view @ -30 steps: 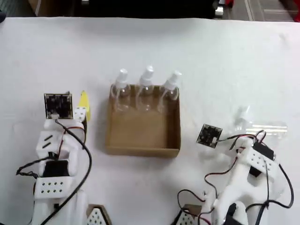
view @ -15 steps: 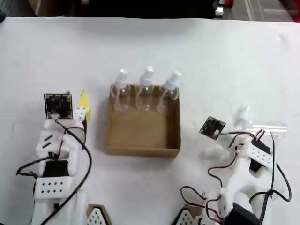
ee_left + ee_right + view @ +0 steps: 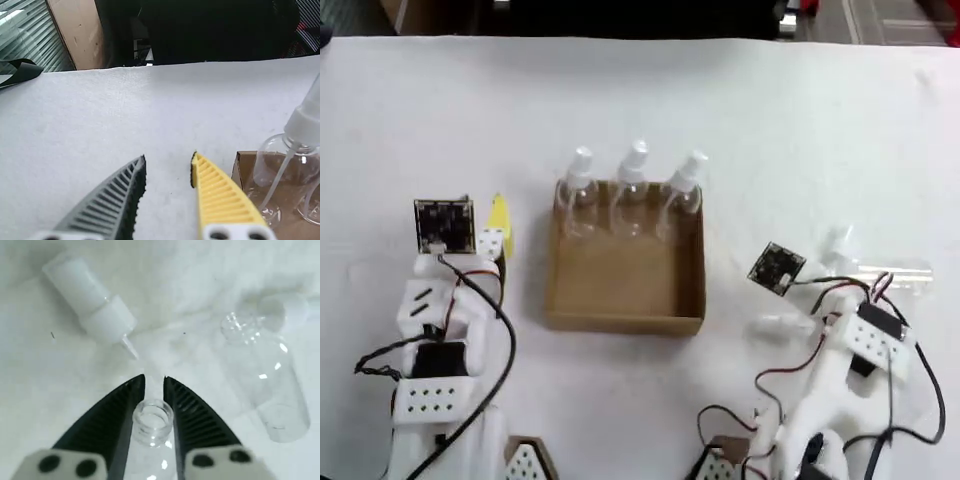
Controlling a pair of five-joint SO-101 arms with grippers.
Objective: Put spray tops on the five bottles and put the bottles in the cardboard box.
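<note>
Over the table, from above: three capped bottles (image 3: 632,195) stand upright along the box's (image 3: 625,322) twelve o'clock wall, likely packed tight to leave room for two more; left arm (image 3: 445,320) sits at nine o'clock, right arm (image 3: 850,350) at four. At the left wrist: left gripper (image 3: 167,167) gapes, empty. At the right wrist: right gripper (image 3: 154,382) clamps an open bottle (image 3: 152,422) by the neck, long axis across the fingers, mouth up towards the camera, probably steadied for capping; loose top (image 3: 92,305) lies just beyond, tube end towards the gripper; spare bottle (image 3: 265,372) lies flat nearby.

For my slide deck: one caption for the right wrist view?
Right gripper shut on an uncapped bottle; loose spray top and second bottle nearby.
</note>
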